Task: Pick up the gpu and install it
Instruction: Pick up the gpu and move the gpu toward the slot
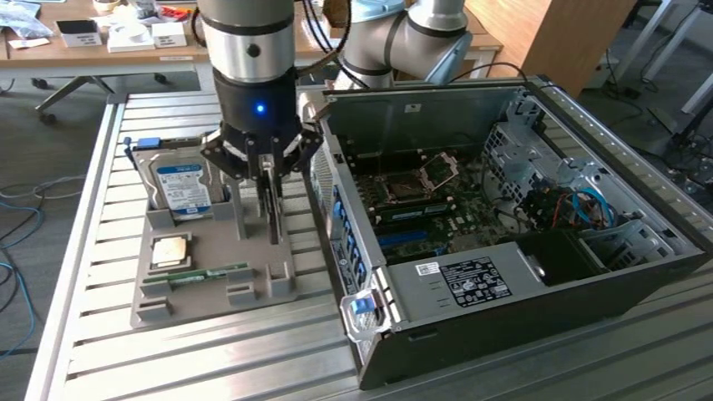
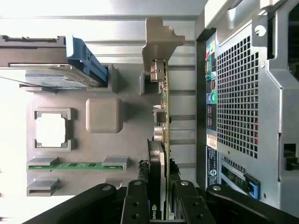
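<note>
The gpu [image 1: 270,209] stands on edge, upright, over the grey holder tray [image 1: 240,255], on the side nearest the open computer case [image 1: 579,259]. My gripper [image 1: 265,167] reaches straight down onto its upper edge. In the wrist view the gpu [image 2: 162,107] is a thin greenish board seen edge-on, ending in a silvery metal bracket [image 2: 161,35]. The gripper [image 2: 160,189] is shut on it, with one black finger [image 2: 139,196] against each face. Whether the card's lower edge still rests in the tray's slot I cannot tell.
The tray also holds a blue-labelled hard drive [image 1: 184,188], a CPU [image 1: 169,249] and a green RAM stick [image 1: 212,274]. The case lies open on the slatted metal table [image 1: 100,209], showing its motherboard [image 1: 435,217]. The case's perforated rear wall [image 2: 238,93] runs close beside the card.
</note>
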`<action>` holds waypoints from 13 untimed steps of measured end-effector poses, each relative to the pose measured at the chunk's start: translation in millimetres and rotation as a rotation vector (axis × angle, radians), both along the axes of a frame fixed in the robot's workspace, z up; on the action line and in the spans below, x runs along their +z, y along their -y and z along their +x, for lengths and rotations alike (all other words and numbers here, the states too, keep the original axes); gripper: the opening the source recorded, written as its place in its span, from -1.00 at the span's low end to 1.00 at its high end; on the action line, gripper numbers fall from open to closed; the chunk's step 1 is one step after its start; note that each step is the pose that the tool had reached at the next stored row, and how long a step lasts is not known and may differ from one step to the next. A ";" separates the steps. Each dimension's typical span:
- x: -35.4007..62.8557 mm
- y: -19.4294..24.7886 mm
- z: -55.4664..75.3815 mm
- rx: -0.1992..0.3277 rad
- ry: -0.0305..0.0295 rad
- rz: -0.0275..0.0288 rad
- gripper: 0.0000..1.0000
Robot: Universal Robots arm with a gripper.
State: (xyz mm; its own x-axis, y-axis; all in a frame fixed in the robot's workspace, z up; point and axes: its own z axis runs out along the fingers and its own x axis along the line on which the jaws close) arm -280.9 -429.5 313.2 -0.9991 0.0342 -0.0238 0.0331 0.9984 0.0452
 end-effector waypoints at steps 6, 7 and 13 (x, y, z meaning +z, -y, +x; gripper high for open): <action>24.6 0.0 0.0 0.000 0.0003 0.0000 -0.47; 29.1 0.0 0.0 0.000 0.0003 -0.0001 -0.47; 50.8 0.0 0.0 0.000 0.0007 0.0000 -0.47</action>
